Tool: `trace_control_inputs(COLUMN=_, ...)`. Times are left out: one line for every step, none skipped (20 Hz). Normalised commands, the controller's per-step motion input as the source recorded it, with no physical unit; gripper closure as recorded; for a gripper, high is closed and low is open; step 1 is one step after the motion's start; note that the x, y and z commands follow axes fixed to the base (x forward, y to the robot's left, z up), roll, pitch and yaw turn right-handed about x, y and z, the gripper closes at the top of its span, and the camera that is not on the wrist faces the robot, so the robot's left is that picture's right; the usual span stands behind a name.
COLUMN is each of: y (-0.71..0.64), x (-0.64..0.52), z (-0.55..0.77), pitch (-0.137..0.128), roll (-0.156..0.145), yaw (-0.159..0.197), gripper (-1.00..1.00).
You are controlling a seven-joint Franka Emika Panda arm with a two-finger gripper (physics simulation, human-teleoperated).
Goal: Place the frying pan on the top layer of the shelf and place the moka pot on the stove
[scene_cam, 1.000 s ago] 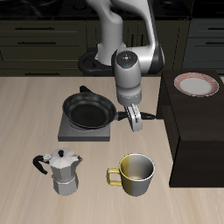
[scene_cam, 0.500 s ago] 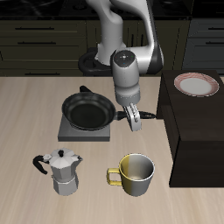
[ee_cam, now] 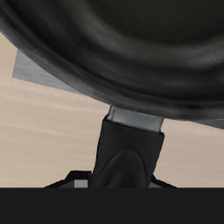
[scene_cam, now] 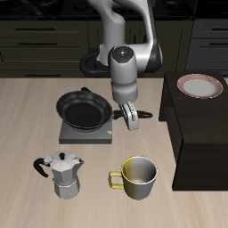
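The black frying pan hangs tilted just above the grey stove, and its long handle runs into my gripper, which is shut on it. In the wrist view the frying pan fills most of the frame, with a corner of the stove under it. The silver moka pot stands on the table near the front edge, apart from the gripper. The dark shelf stands at the table's side, beyond the gripper.
A pink-rimmed white plate lies on the shelf's flat top. A yellowish metal mug stands beside the moka pot near the front edge. The robot's base stands behind the stove.
The gripper has moved a little away from the shelf and the frying pan has gone with it, rising slightly off the stove. The moka pot and mug have not moved.
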Motion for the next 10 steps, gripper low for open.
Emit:
trace_control_inputs(y=-0.33, x=0.07, z=0.15, pitch=0.006, roll=-0.074, yaw=0.121, gripper=1.00)
trace_control_inputs(y=0.02, x=-0.11, z=0.01, pitch=0.000, roll=0.000, yaw=0.000, gripper=1.00)
trace_control_inputs(y=-0.16, x=0.01, z=0.06, pitch=0.055, roll=-0.109, yaw=0.257, gripper=1.00)
trace_control_inputs(y=-0.03, x=-0.03, z=0.08, pitch=0.013, roll=0.009, yaw=0.118, gripper=1.00)
trace_control_inputs(y=0.02, x=-0.06, z=0.01, pitch=0.000, roll=0.000, yaw=0.000, gripper=1.00)
trace_control_inputs(y=-0.09, x=0.07, z=0.12, pitch=0.062, roll=0.099, yaw=0.234, gripper=1.00)
trace_control_inputs(y=-0.10, x=-0.01, z=0.12, pitch=0.028, roll=-0.039, yaw=0.216, gripper=1.00)
trace_control_inputs(y=0.16, x=0.06, z=0.11, pitch=0.052, roll=0.112, yaw=0.249, gripper=1.00)
trace_control_inputs(y=0.02, x=0.02, z=0.03, pitch=0.030, roll=0.047, yaw=0.180, gripper=1.00)
trace_control_inputs(y=-0.05, x=0.05, z=0.01, pitch=0.091, roll=-0.006, yaw=0.266, gripper=1.00)
